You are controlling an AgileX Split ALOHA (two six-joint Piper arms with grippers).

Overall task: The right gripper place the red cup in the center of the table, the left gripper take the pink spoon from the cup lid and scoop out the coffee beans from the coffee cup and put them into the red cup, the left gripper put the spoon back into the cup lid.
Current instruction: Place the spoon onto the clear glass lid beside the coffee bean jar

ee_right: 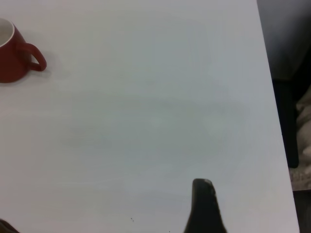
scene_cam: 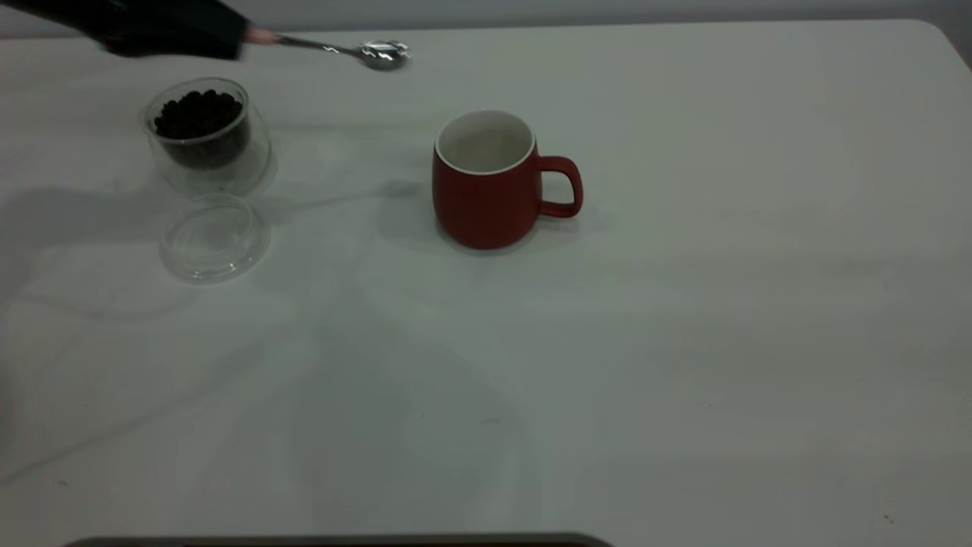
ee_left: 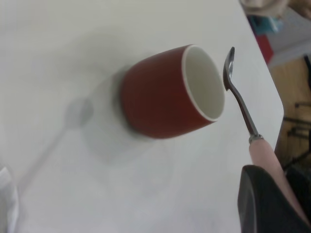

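Currently the left gripper point(scene_cam: 228, 34) is clamped on the pale handle of the pink spoon point(scene_cam: 357, 50), holding it raised above the counter point(scene_cam: 683, 342) near the far edge, with the bowl pointing toward the red cup point(scene_cam: 486, 182); the left wrist view shows the spoon bowl point(ee_left: 228, 68) just beside the cup's white rim, apart from it, and whether it carries beans cannot be told; the grip far back on the handle leaves the neck and bowl free to reach over a rim. The red cup stands upright near the middle of the counter, handle turned toward the right arm's side, its inside apparently bare, so the placing step looks complete and a transfer into it is judged to be the step in hand. The coffee cup point(scene_cam: 206, 137) stands at the left side, well apart from the red cup, with the coffee beans point(scene_cam: 197, 114) heaped inside; the cup lid point(scene_cam: 214, 237) lies flat just in front of it with nothing on it, presumably left there to receive the spoon at the end. The right gripper point(ee_right: 204, 206) shows only as a dark tip in its own wrist view, held over bare counter well away from the red cup point(ee_right: 12, 53); it is open.
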